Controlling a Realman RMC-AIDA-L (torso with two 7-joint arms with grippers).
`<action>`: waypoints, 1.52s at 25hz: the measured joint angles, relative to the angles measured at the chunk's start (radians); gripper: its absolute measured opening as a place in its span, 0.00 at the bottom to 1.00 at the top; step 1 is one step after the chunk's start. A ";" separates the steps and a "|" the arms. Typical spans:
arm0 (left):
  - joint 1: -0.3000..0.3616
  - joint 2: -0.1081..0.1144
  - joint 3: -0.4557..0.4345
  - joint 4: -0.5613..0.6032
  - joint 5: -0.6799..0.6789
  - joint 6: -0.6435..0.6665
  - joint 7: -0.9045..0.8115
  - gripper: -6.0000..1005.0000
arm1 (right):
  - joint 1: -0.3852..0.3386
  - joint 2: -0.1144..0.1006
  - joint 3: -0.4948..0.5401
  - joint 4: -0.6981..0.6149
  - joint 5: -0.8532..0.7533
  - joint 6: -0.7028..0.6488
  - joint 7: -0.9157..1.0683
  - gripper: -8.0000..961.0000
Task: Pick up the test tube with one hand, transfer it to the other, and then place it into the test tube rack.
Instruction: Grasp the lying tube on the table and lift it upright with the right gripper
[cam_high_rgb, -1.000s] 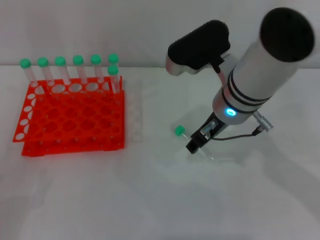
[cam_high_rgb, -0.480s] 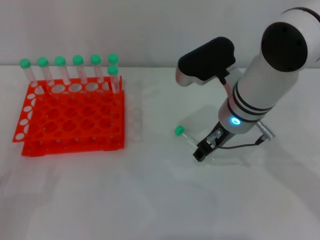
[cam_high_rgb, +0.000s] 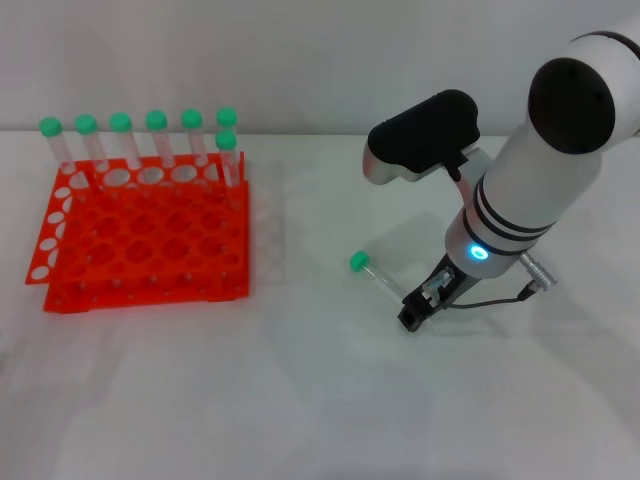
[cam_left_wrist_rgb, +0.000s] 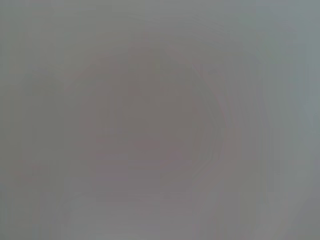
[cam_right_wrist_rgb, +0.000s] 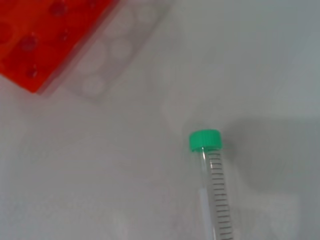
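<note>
**Right gripper low at the tube's tip end**

The right gripper (cam_high_rgb: 416, 312) is hanging low over the white table (cam_high_rgb: 300, 400), right of centre, its arm (cam_high_rgb: 540, 170) slanting down from the far right with a blue light glowing near the wrist. The gripper is sitting at the near-right end of the tube (cam_high_rgb: 378, 278), which is lying on the table with its green cap (cam_high_rgb: 358, 262) pointing far-left, toward the rack. Whether the jaws are closing on the tube or merely standing beside it I cannot tell; the fingers are showing only as a small dark shape at the tube's end.

In the right wrist view the tube (cam_right_wrist_rgb: 216, 195) is showing its green cap (cam_right_wrist_rgb: 204, 140) and a ladder of printed graduation marks down the clear body, lying flat on the table; a corner of the rack (cam_right_wrist_rgb: 40, 45) is showing well apart from it.

The rack (cam_high_rgb: 140, 240) is sitting on the left side of the table, well apart from the tube. Seven capped tubes (cam_high_rgb: 156, 140) are standing upright in it: six in a line along the far edge and one just nearer, at the right end of that line. The remaining holes are standing open.

The left gripper is not showing in the head view, and the left wrist view is giving only a featureless grey field.
</note>
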 joint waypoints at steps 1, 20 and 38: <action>0.000 0.000 0.000 0.000 0.000 0.000 0.000 0.86 | 0.001 0.000 -0.005 0.000 0.000 -0.001 -0.001 0.66; 0.003 -0.003 0.002 -0.011 0.000 -0.001 0.000 0.86 | -0.006 -0.002 0.008 -0.009 -0.001 0.008 -0.051 0.32; -0.004 0.001 -0.004 -0.070 -0.034 0.091 -0.042 0.86 | -0.390 -0.009 0.277 -0.408 0.094 -0.119 -0.413 0.19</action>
